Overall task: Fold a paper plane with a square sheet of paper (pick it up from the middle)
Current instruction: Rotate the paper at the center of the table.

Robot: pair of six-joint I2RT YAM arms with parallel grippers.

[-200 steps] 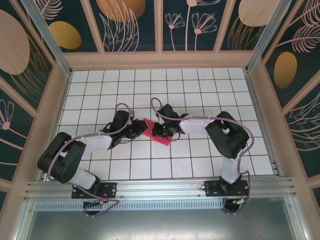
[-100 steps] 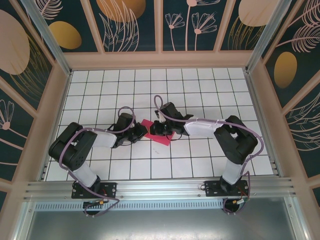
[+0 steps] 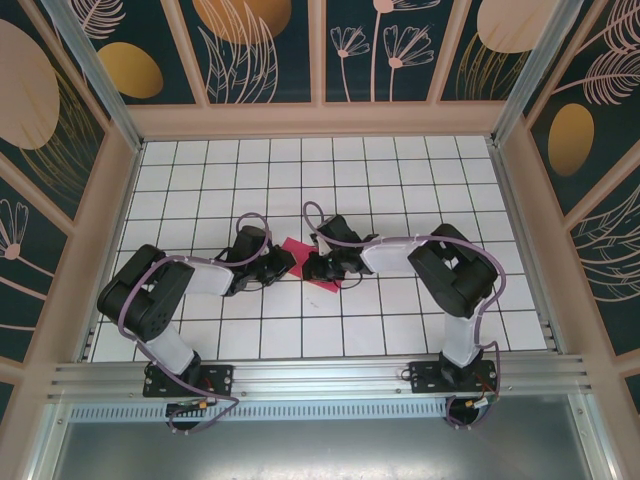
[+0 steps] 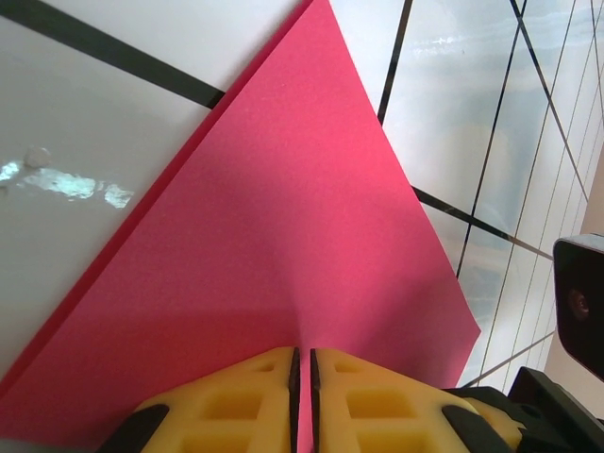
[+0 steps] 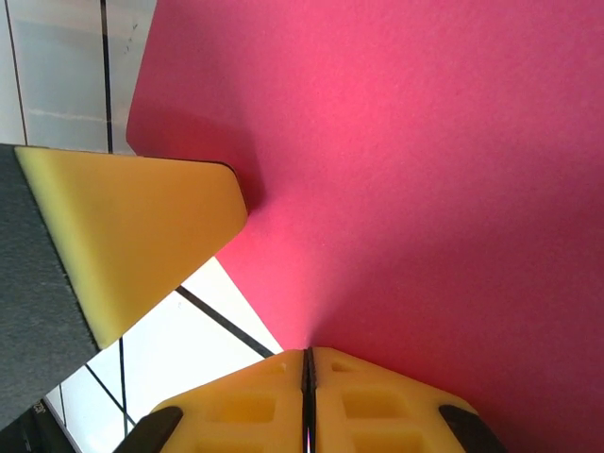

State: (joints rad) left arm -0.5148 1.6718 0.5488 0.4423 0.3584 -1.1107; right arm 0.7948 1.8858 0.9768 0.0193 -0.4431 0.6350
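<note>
Since a second ago the right pincer [image 3: 312, 268] has hardly shifted over the pink paper sheet [image 3: 296, 246], and the left arm's elbow has swung inward. Now the left pincer [image 4: 302, 354] is nearly shut over the sheet. The paper [image 4: 302, 217] fans out ahead of its tips as a doubled-over rectangle on the tiled table [image 3: 400, 170]. The right pincer [image 5: 307, 357] is likewise nearly shut over the sheet [image 5: 396, 170], which spreads ahead of it, with a pad of the left pincer [image 5: 132, 236] just to its left.

Risks, as I judge them: with two pincers this close on thin paper, any pull apart could tear it. If one pincer slips, the layers shift and the crease runs crooked. The pincers could also knock together.

Count: one sheet, two pincers — both over it.
</note>
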